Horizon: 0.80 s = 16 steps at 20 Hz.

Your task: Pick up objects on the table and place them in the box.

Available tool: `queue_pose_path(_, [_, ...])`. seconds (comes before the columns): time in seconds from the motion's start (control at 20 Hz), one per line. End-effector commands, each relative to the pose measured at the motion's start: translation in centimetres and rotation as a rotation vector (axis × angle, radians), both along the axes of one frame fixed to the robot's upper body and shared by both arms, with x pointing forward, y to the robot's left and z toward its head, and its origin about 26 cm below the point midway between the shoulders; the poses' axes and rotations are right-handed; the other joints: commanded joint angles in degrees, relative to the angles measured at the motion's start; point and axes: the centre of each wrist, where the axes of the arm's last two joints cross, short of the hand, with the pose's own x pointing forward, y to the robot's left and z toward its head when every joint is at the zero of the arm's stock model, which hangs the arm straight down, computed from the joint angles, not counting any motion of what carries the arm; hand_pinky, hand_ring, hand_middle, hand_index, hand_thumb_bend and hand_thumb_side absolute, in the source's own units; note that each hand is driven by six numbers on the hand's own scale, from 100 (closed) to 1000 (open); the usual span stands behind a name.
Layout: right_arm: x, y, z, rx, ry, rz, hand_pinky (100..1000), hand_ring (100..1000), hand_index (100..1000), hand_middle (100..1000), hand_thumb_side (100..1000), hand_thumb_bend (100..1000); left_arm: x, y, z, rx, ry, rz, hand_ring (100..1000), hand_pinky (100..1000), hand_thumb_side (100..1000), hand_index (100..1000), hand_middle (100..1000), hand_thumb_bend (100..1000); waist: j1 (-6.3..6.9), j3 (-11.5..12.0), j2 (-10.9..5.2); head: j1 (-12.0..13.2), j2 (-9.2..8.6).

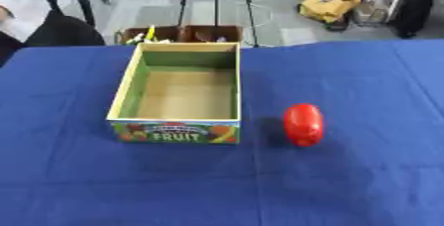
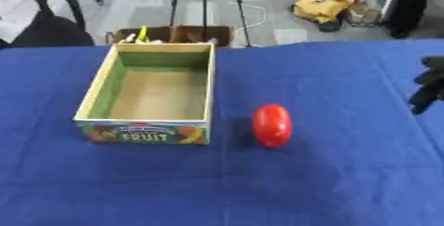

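Right robot hand [image 2: 429, 88] at table [image 2: 329, 180] edge, well apart from red object [image 2: 271, 125] beside box [image 2: 147, 133].

A blue table [image 2: 347, 180] fills most of the view. An open cardboard box [image 2: 90, 96] printed FRUIT on its near face sits left of centre, at about ten o'clock, with nothing visible inside. A red oval object [image 2: 272, 125] lies on the cloth just beside the box, at its four o'clock, apart from it. At three o'clock, the right hand [image 2: 429, 90] shows at the picture's edge, black, its fingers hard to make out.
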Motion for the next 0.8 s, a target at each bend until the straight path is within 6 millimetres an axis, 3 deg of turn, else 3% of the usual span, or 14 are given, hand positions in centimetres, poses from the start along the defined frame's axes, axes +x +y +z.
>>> queue_pose_path(0.05, [-0.2, 0.0, 2.2, -0.189, -0.048, 0.012, 424, 504, 766, 585, 1000, 542, -0.2, 0.3, 1.0, 0.035, -0.020, -0.006, 203, 212, 792, 422, 469, 100, -0.17, 0.23, -1.16, -0.43, 0.05])
queue_pose_path(0.4, [-0.1, 0.0, 5.4, -0.564, -0.026, 0.043, 504, 581, 796, 659, 1000, 644, -0.2, 0.2, 0.9, 0.039, -0.013, -0.016, 202, 211, 792, 421, 469, 100, -0.23, 0.77, -1.31, -0.95, 0.42])
queue_pose_path(0.8, [-0.3, -0.3, 6.7, -0.784, 0.059, 0.023, 530, 621, 829, 694, 958, 741, -0.2, 0.2, 0.8, 0.044, -0.006, -0.022, 199, 209, 792, 420, 469, 100, -0.38, 1.36, -0.98, -1.22, 0.52])
